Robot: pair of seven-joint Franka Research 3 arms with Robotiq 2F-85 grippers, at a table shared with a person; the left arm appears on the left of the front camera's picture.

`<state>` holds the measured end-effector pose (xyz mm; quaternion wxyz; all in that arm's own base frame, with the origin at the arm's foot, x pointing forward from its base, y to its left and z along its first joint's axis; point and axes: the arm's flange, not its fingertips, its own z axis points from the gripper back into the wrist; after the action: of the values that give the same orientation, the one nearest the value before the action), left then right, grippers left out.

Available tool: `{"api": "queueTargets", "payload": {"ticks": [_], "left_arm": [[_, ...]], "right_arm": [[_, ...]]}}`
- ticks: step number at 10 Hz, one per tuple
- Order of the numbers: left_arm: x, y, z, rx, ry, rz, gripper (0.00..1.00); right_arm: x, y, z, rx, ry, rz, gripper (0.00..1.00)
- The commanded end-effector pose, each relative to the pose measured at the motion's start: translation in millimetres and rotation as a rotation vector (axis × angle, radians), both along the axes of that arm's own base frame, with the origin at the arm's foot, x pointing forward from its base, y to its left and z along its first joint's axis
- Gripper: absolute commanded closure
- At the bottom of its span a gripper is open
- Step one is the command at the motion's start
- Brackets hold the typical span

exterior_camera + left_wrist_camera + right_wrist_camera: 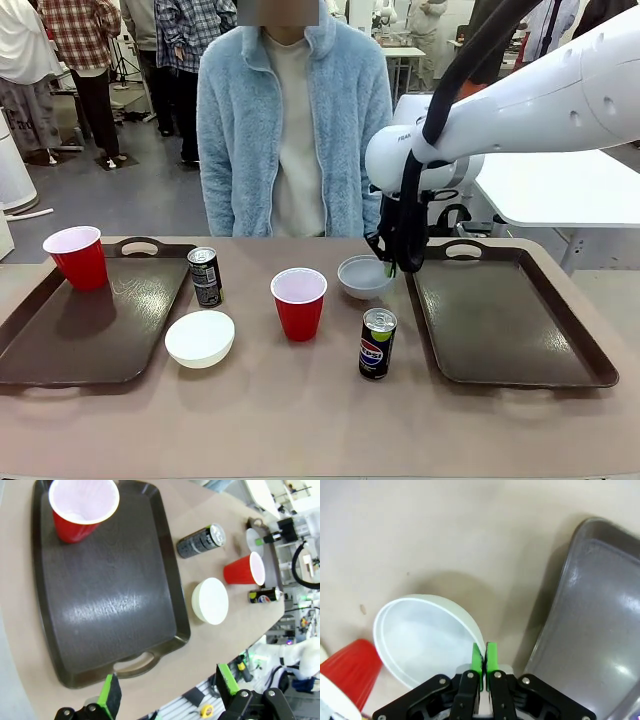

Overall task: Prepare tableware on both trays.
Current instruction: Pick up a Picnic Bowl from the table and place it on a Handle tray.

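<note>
The right gripper (484, 654) apparently pinched the right rim of the pale grey-blue bowl (420, 635); so thin a hold could slip before the right tray (500, 320). The left gripper (168, 685) stood spread.

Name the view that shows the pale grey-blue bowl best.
Right wrist view: the pale grey-blue bowl is close, inside visible, the right gripper shut on its rim. Front view shows it smaller, partly behind the gripper; left wrist view, tiny and far.
</note>
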<state>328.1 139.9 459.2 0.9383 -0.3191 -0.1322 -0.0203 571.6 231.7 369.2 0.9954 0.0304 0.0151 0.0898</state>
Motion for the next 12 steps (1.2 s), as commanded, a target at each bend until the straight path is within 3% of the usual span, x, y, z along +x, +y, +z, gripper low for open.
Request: {"api": "queueTargets", "payload": {"ticks": [1, 4, 8, 12], "left_arm": [[1.2, -0.2, 0.0, -0.006, -0.005, 0.006, 0.00], [1.2, -0.2, 0.0, -0.006, -0.005, 0.006, 0.00], [1.2, -0.2, 0.0, -0.006, -0.005, 0.006, 0.00], [1.2, -0.2, 0.0, -0.006, -0.005, 0.006, 0.00]], "right_arm": [[-31.0, -18.0, 38.7, -0.022, -0.028, -0.043, 0.95], [-88.7, -72.9, 94.4, 0.028, -0.118, -0.154, 0.95], [-150.0, -148.1, 86.9, 0.071, -0.120, -0.269, 0.95], [-180.0, -210.1, 79.4, 0.113, -0.138, -0.393, 0.95]]}}
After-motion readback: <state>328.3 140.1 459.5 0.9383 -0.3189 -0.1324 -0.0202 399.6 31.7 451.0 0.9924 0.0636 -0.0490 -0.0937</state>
